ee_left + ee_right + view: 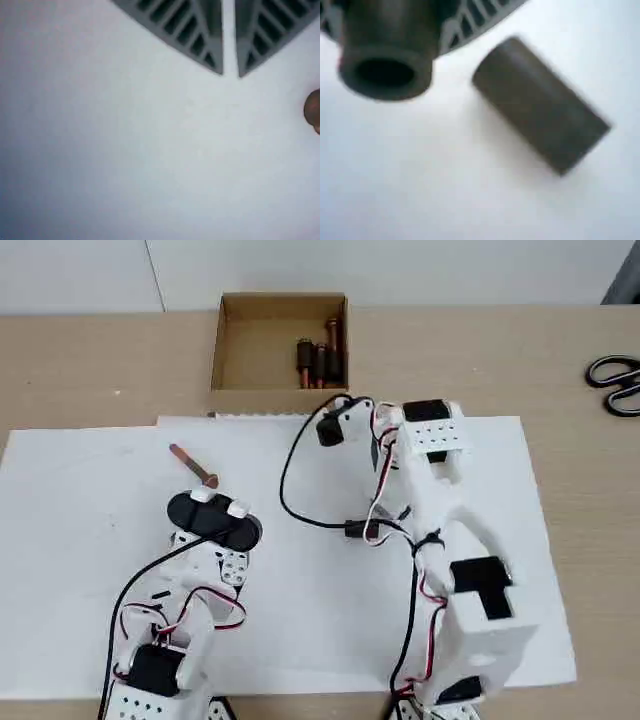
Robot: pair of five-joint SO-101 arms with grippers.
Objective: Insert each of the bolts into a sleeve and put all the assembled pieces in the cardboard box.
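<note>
bolt (193, 465): lies alone on the white sheet (90, 540), left of centre, slanting toward the left arm just near of it. It is probably the next piece to be picked up.
held sleeve (385, 70): clamped in the right end effector (395, 20) with its open bore toward the wrist camera, seemingly kept ready for a bolt to be pushed in.
loose sleeve (540, 105): on its side on the sheet, just beside the held one, apparently left there for a later bolt.
assembled pieces (320, 360): a few lie together against the right wall of the cardboard box (255, 345), at the far edge of the sheet.
left end effector (230, 72): jaws almost together with a thin slit between them, gripping nothing, low over the sheet with the bolt's end off to one side.
views: the right wrist view supplies both sleeves and the grip. The high view supplies the box, its contents and the bolt's place.
surroundings: scissors (615, 385) lie far right on the counter (80, 350).
</note>
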